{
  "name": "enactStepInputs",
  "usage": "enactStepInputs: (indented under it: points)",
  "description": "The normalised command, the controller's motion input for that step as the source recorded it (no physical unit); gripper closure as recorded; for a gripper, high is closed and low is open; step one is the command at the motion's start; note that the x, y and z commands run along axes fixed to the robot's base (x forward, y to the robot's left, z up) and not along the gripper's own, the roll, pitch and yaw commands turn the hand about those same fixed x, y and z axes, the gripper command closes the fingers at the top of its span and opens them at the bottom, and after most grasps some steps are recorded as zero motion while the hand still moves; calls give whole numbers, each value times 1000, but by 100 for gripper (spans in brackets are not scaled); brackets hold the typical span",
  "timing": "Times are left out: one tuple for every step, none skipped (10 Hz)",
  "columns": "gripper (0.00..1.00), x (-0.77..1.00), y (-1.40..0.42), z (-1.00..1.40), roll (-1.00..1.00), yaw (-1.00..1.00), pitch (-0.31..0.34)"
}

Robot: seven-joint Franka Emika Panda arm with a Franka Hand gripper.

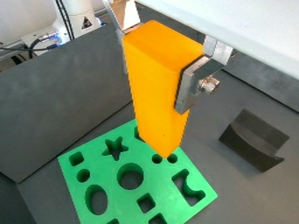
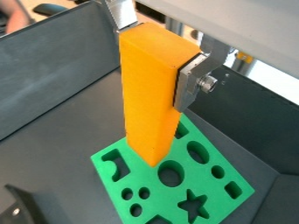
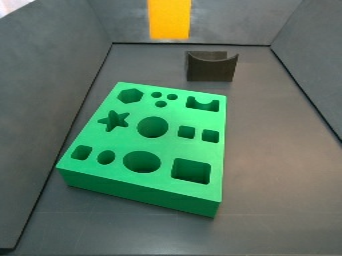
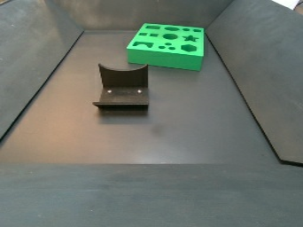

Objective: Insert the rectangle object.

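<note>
My gripper [image 1: 158, 74] is shut on the rectangle object [image 1: 156, 87], a tall orange-yellow block held upright by its upper part. It shows in both wrist views [image 2: 152, 96], and one silver finger plate [image 2: 191, 80] is pressed against its side. The block hangs above the green board [image 1: 93, 188] with shaped holes, apart from it. Its lower end is over the board's edge near the star and the small round holes. In a side view only the block's lower end [image 3: 168, 18] shows, cut off by the frame edge, high beyond the board [image 3: 94, 170]. The gripper itself is out of that view.
A small dark grey notched block [image 3: 211, 65] stands on the floor beyond the board, also in a wrist view [image 1: 257, 136] and a side view [image 4: 122, 89]. Dark sloping walls [image 3: 80, 80] enclose the floor. The board lies at the far end in a side view [image 4: 196, 58].
</note>
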Motion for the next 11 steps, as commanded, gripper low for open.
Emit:
enactStepInputs:
  points:
    - [100,134,-654,-951,37,-343,-204]
    - [100,146,-689,-940,36,-306,-170]
    - [100,91,-651,-789,0,-346,-143]
    - [100,49,-623,-697,0,-380,-106]
    - [100,89,-303,-786,-3,-251,127]
    - [100,37,-220,-717,29,-143,149]
    - [100,63,-506,-857,-1,-77,109]
    - [100,237,-577,-631,-107,-69,147]
    - [100,174,-509,-431,-210,-137,166]
    - [100,231,-434,-254,-76,-123,180]
    - [100,371,-446,-177,-3,-129,209]
